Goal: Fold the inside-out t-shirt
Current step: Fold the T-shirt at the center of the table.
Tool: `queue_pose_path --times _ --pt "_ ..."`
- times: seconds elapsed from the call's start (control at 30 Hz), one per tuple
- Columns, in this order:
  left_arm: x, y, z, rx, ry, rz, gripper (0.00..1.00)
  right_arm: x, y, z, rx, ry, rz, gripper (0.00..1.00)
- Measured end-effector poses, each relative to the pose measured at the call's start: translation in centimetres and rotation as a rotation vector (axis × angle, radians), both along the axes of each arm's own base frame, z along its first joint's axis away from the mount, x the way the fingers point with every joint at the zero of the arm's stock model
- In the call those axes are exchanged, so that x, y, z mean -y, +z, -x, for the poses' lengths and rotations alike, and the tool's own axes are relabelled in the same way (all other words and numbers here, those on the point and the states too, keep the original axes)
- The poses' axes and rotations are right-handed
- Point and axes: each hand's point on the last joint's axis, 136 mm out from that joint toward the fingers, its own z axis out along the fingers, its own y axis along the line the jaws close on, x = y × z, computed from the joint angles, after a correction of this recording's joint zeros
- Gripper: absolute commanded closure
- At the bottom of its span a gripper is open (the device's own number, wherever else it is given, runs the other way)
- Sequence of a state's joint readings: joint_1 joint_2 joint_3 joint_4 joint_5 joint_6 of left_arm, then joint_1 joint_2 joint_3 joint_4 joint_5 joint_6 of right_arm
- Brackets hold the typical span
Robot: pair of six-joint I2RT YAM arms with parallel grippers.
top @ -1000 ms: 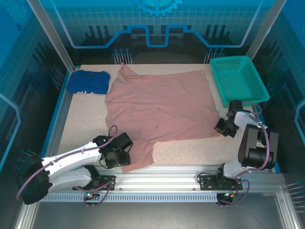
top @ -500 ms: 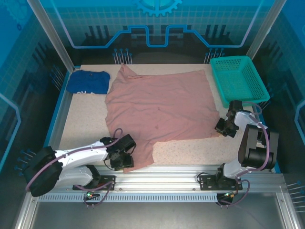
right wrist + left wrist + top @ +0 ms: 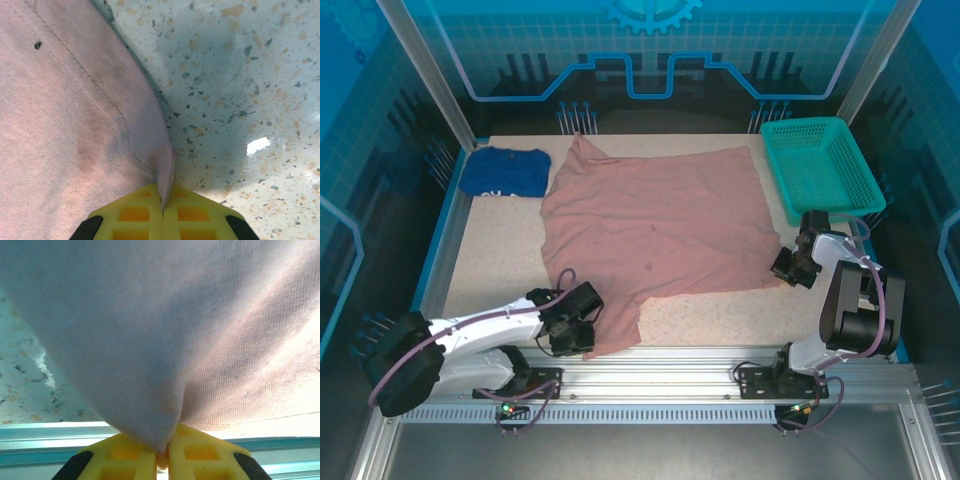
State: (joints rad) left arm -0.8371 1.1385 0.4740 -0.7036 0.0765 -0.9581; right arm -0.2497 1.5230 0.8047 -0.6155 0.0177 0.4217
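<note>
The soft dusty-pink cloth t-shirt (image 3: 655,225) lies spread mid-table. The left gripper (image 3: 162,456) is clamped on its flap at seven o'clock and the right gripper (image 3: 162,202) on its corner at four o'clock. Both grasps look set, so the next move likely calls for lifting together toward twelve o'clock

A folded dark blue garment (image 3: 503,172) lies on the desk (image 3: 720,315) far beyond the left fingers (image 3: 125,456); a teal basket (image 3: 820,170) stands just beyond the right fingers (image 3: 135,216).
</note>
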Motion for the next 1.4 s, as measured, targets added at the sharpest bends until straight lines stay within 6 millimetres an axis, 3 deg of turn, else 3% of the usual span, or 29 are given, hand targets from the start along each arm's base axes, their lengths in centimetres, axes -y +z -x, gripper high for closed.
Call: queue_pose_path --times 0.07,0.23,0.5,0.8,1.13,1.4 --pt "-0.1 0.2 0.0 0.008 -0.01 -0.002 0.99 0.0 0.1 0.0 0.005 0.0 0.001 0.95" --pt "-0.2 2.0 -1.1 0.056 -0.005 0.025 1.0 0.1 0.7 -0.2 0.026 0.0 0.007 0.95" --pt "-1.3 6.5 -5.5 0.175 0.147 0.159 1.0 0.1 1.4 -0.6 0.049 0.001 0.008 0.92" --pt "-2.3 10.8 -11.1 0.265 0.207 0.263 1.0 0.1 3.7 -2.8 0.109 0.02 0.021 0.91" --pt "-2.8 12.9 -16.9 0.325 0.163 0.289 1.0 -0.2 7.4 -6.5 0.181 0.089 0.129 0.9" --pt "-4.2 14.5 -21.6 0.386 0.182 0.295 1.0 -0.3 6.4 -8.2 0.124 0.136 0.204 0.89"
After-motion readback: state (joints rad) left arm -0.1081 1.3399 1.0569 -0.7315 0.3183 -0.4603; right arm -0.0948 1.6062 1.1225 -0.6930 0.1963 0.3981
